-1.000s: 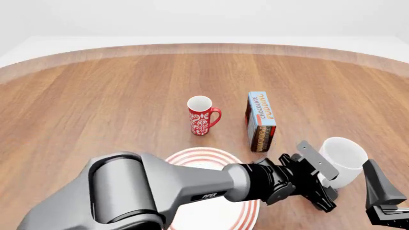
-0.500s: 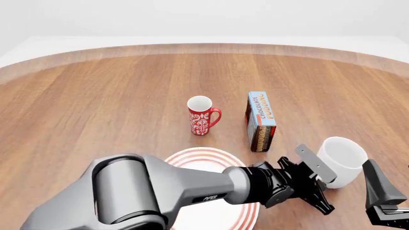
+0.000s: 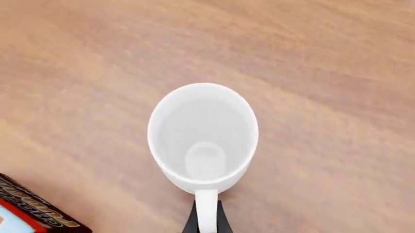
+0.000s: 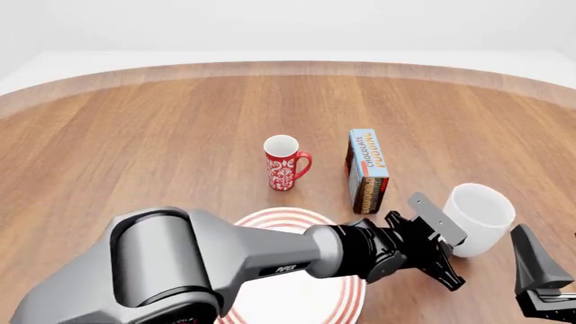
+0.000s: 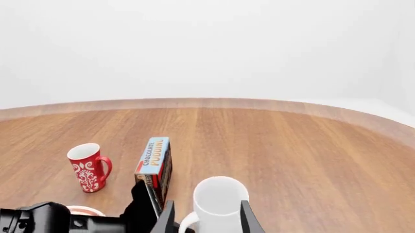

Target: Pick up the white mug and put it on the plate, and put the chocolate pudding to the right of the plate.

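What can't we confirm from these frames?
- Plate: front view, mostly hidden under the left arm.
- Left gripper contact on the white mug: left wrist view shows only finger tips at the handle, cut off by the edge.
- Right gripper: cut off at the front view's corner; state unclear.

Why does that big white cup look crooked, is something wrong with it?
The white mug leans toward the left gripper, which is shut on its handle and seems to be lifting it. The red mug, chocolate pudding and plate look undisturbed. Nothing is spilled or broken.
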Controlling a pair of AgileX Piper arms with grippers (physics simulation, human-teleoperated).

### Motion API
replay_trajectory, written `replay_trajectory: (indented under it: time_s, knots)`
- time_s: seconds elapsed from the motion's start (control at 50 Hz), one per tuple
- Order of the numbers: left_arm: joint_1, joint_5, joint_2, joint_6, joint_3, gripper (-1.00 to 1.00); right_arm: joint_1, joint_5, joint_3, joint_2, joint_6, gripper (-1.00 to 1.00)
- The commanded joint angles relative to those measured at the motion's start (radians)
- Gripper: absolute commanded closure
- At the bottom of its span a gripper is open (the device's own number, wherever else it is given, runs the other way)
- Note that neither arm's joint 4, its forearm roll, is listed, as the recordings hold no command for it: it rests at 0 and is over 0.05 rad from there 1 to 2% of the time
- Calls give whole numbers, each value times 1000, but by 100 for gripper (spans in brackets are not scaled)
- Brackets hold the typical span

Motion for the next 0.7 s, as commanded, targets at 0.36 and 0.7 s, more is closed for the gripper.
replay_trajectory:
  time_s: [0.36, 0.7]
  knots:
    - [25, -27, -151, 12, 86, 100, -3, 12, -13, -1, -1, -100]
    - [38, -60, -261, 12, 174, 100, -1, 2, -6, 3, -3, -100]
